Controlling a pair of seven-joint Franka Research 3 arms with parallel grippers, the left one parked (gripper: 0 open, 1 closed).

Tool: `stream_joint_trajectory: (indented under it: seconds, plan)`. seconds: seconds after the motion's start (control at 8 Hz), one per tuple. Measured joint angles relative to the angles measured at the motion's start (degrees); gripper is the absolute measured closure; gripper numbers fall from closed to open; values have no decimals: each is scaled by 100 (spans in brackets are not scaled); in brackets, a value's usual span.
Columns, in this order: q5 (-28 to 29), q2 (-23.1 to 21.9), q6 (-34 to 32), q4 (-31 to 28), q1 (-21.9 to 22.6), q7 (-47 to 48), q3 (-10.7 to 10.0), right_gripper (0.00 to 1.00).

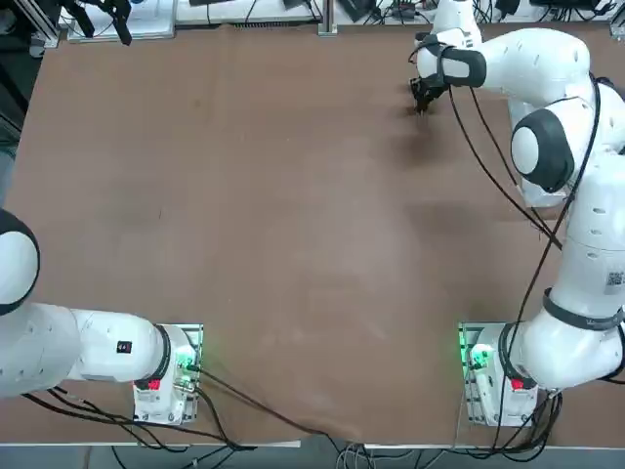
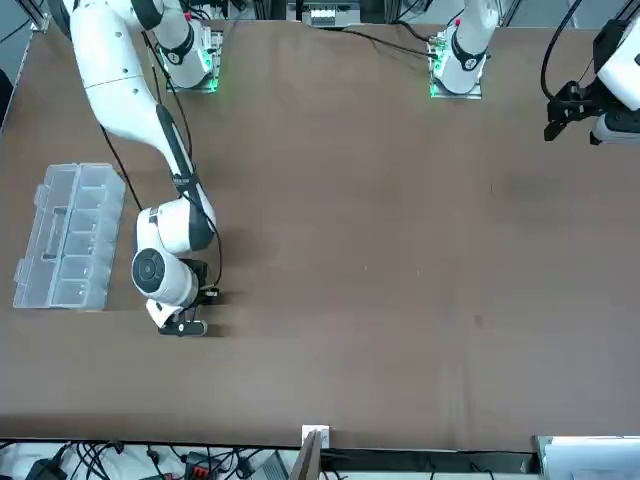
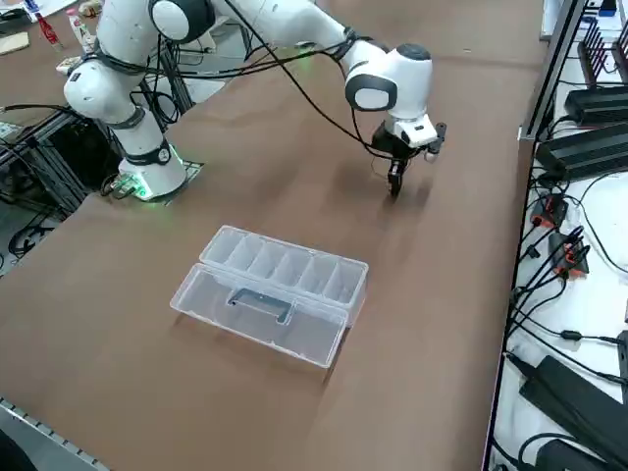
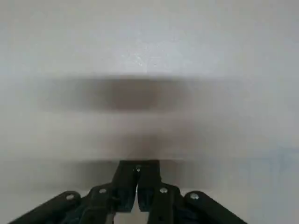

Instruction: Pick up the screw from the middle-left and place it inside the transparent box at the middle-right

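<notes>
Desk [image 1: 293, 244]: bare brown matte surface; cables and black equipment along its far and side edges.

Right pincer [image 3: 394, 186]: black, pointing straight down, tips at the desk near the far edge; fingers [image 4: 125, 179] pressed together. A tiny bright speck shows between the tips; whether it is the screw, and how it lies, cannot be told.

Clear plastic organizer box [image 3: 270, 292]: lid open, near the desk's right edge, well apart from the pincer; row of compartments, contents not discernible.

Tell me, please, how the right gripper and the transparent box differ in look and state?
The right gripper is dark and shut, tips down at the tabletop; the transparent box is clear and lies open. The gripper is narrow; the box is long, with a row of compartments.
</notes>
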Motion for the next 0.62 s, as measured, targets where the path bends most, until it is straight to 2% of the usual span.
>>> stream_joint_trajectory:
  seconds: [0.25,0.62]
  plan:
    - [-1,-333,-329,70,-79,-7,-104,93]
    - [-6,-1214,-1320,98,-746,-518,-157,94]
